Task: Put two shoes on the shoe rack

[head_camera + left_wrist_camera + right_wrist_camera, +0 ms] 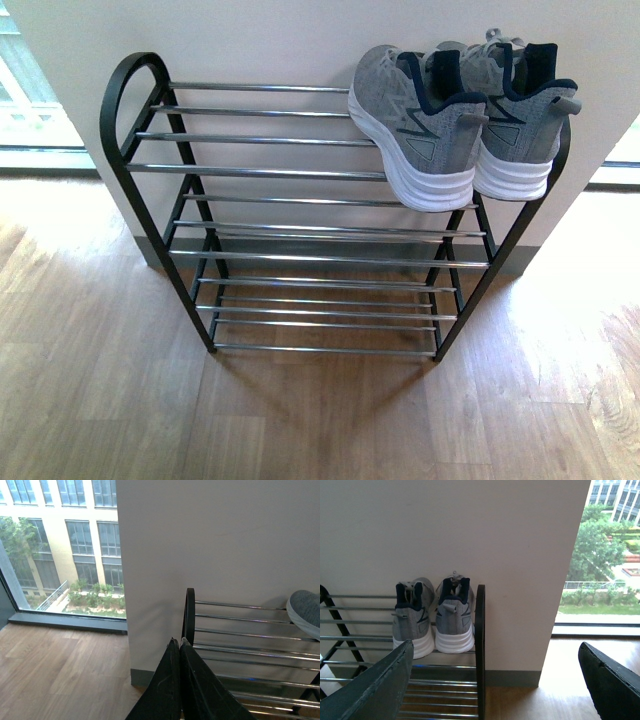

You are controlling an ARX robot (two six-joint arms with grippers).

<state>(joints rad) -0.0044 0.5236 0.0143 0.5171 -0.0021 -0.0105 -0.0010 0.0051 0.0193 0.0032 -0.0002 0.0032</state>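
A grey knit sneaker and its twin sit upright, side by side and touching, at the right end of the top tier of the shoe rack. Their navy collars and thick white heels face the room, toes to the wall. The low black frame with silver rods stands on the floor.
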